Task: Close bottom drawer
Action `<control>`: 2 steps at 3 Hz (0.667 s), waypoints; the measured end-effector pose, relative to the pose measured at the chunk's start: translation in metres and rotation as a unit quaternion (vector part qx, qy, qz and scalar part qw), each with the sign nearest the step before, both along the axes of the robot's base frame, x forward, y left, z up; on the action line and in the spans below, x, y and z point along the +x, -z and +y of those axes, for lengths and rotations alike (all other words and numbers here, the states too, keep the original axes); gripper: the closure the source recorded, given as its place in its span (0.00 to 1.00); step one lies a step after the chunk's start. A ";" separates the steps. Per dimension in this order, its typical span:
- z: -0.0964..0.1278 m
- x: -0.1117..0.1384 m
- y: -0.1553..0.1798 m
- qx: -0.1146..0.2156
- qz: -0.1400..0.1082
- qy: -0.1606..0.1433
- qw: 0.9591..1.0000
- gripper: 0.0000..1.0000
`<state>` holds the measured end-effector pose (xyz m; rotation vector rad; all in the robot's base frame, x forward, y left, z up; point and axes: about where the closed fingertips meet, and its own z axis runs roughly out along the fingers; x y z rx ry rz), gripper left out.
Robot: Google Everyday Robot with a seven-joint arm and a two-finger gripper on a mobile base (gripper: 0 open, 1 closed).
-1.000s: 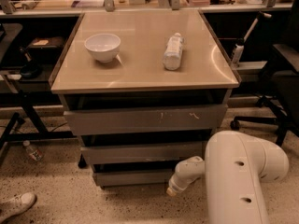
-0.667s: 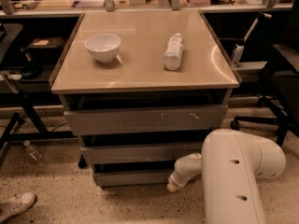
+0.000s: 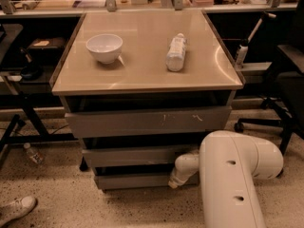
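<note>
The bottom drawer (image 3: 135, 180) is the narrowest of three grey-brown fronts, low on the cabinet near the floor. It stands out slightly, with a dark gap above it. My gripper (image 3: 174, 181) is at the end of the white arm (image 3: 232, 175), which comes in from the lower right. The gripper sits against the right end of the bottom drawer's front. The mid-width drawer front (image 3: 135, 156) and the widest scratched front (image 3: 147, 121) are above it.
A white bowl (image 3: 104, 47) and a lying bottle (image 3: 176, 52) are on the cabinet top (image 3: 142, 80). An office chair (image 3: 285, 94) stands at the right. At the left are black table legs (image 3: 28, 122), a small bottle on the floor (image 3: 33, 154) and a shoe (image 3: 16, 209).
The arm has shifted a little to the left, with the gripper closer in against the bottom drawer's front. The drawer fronts look much the same.
</note>
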<state>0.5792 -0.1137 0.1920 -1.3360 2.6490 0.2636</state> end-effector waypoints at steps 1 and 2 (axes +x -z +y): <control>0.003 0.013 0.000 -0.001 -0.005 -0.002 1.000 1.00; 0.003 0.013 0.000 -0.001 -0.005 -0.002 1.000 0.81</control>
